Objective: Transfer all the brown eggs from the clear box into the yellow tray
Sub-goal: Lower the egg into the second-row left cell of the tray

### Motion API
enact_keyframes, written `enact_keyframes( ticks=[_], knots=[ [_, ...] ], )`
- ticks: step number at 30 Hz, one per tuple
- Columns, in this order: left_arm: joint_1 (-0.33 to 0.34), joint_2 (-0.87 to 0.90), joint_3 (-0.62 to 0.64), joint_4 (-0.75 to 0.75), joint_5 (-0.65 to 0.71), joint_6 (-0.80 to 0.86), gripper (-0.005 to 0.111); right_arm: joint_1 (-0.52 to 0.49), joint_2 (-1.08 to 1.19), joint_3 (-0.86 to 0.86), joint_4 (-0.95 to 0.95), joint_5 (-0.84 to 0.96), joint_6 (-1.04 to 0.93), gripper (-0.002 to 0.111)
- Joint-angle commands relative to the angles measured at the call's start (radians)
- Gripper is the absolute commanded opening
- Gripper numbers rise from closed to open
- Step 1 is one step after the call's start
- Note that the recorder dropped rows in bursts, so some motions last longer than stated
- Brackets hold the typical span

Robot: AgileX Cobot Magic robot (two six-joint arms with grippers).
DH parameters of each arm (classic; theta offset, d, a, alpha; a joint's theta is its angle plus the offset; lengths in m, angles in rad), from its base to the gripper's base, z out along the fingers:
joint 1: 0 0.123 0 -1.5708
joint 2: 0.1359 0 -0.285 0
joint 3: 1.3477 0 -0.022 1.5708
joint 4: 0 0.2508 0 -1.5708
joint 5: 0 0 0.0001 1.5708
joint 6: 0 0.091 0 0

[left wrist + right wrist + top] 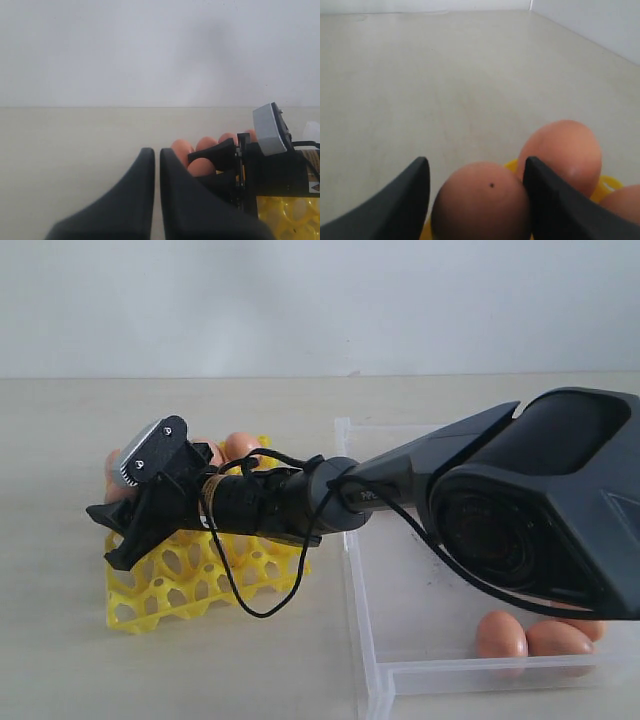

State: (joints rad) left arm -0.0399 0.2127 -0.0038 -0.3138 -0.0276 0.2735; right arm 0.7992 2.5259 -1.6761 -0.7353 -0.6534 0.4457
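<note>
Brown eggs (236, 446) are sitting along the far side of the yellow tray (170, 590) at left, while its near cells are showing empty. Right gripper (475, 167) is reaching across over the tray, jaws standing wide either side of one egg (482, 205) resting on yellow plastic. I cannot tell if they are pressing it. Left gripper (155, 152) is holding nothing, jaws all but together. At least two eggs are lying in the clear box (400, 672), near right corner — judging the task under way, not finished.
</note>
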Motion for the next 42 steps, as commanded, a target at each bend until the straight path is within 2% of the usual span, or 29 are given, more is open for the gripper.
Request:
enact_keyframes(
  ticks=[1, 7, 10, 13, 32, 36, 38, 42],
  knots=[
    [-0.005, 0.003, 0.004, -0.005, -0.010, 0.005, 0.004, 0.000, -0.001, 0.001, 0.023, 0.045, -0.041, 0.053],
    [-0.005, 0.003, 0.004, -0.005, -0.010, 0.005, 0.004, 0.000, -0.001, 0.000, 0.083, 0.039, -0.099, 0.054],
    [-0.005, 0.003, 0.004, -0.005, -0.010, 0.005, 0.004, 0.000, -0.001, -0.001, 0.112, 0.037, -0.115, 0.067],
    [-0.005, 0.003, 0.004, -0.005, -0.010, 0.005, 0.004, 0.000, -0.004, -0.001, 0.114, 0.037, -0.123, 0.074],
    [-0.005, 0.003, 0.004, -0.005, -0.010, 0.005, 0.004, 0.000, -0.101, -0.001, 0.116, 0.029, -0.137, 0.073],
    [-0.005, 0.003, 0.004, -0.005, -0.010, 0.005, 0.004, 0.000, -0.135, -0.001, 0.114, 0.031, -0.055, 0.073],
    [-0.005, 0.003, 0.004, -0.005, -0.010, 0.005, 0.004, 0.000, -0.155, -0.001, 0.102, 0.031, -0.018, 0.068],
    [-0.005, 0.003, 0.004, -0.005, -0.010, 0.005, 0.004, 0.000, -0.216, -0.001, 0.037, 0.107, 0.130, 0.039]
  ],
)
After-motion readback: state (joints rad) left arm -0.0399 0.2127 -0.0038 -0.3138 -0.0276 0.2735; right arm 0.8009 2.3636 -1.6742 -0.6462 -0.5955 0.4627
